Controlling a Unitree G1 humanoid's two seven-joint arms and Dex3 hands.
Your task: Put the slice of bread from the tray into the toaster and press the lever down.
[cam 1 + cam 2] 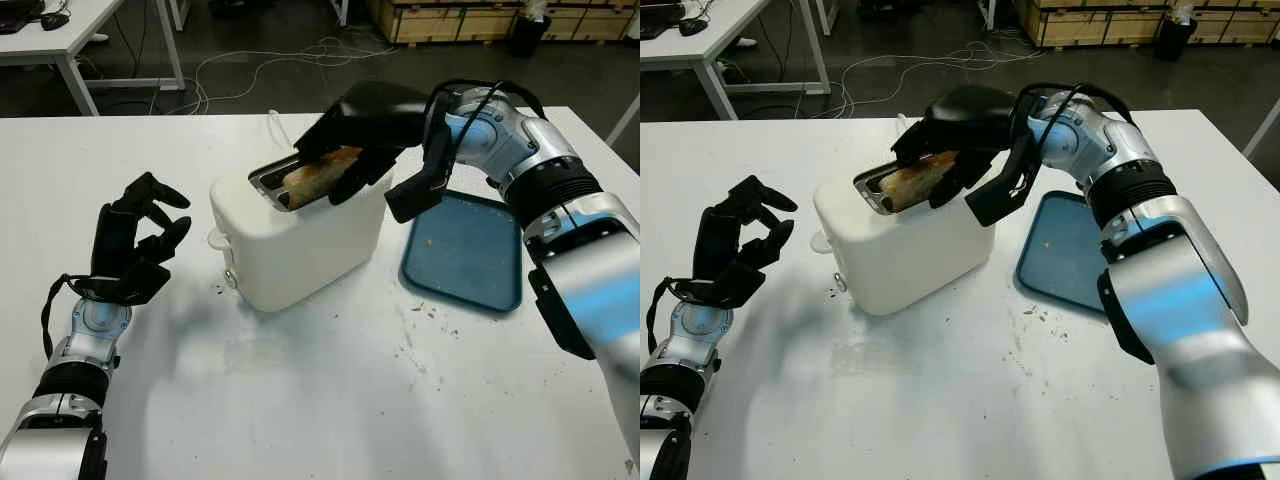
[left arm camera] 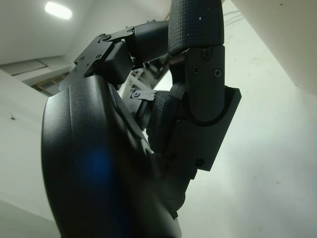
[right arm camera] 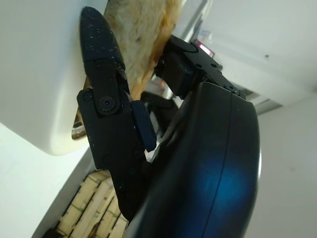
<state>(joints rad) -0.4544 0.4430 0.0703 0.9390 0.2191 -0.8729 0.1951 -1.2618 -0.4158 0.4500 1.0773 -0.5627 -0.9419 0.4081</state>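
While the right hand point(image 1: 345, 150) was over the top of the toaster point(image 1: 300, 235), near the middle of the frame, its black fingers point(image 3: 106, 84) were closed around the slice of bread point(image 1: 320, 172). The slice stood partly inside the slot of the toaster, with its browned upper part still above the rim, and it leaned a little. In the right wrist view one finger lay along the white wall of the toaster, touching the bread point(image 3: 143, 29) at its side.

The toaster was white and stood on the white counter point(image 1: 330, 400), a little to the left of the centre of the frame. Its lever point(image 1: 229, 275) was at the lower left end of the body; I cannot tell if it was up or down. Just to the right of the toaster lay the blue tray point(image 1: 465, 250), flat on the counter, with a few crumbs on it. More crumbs point(image 1: 420, 330) were scattered on the counter below the tray.

The left hand point(image 1: 135, 240) was at the left of the frame, well apart from the toaster, raised above the counter. Its fingers were curled and it held nothing.

At the upper edge of the frame the floor carried some cables point(image 1: 290, 60), and a second white table point(image 1: 70, 30) stood in the upper left corner.
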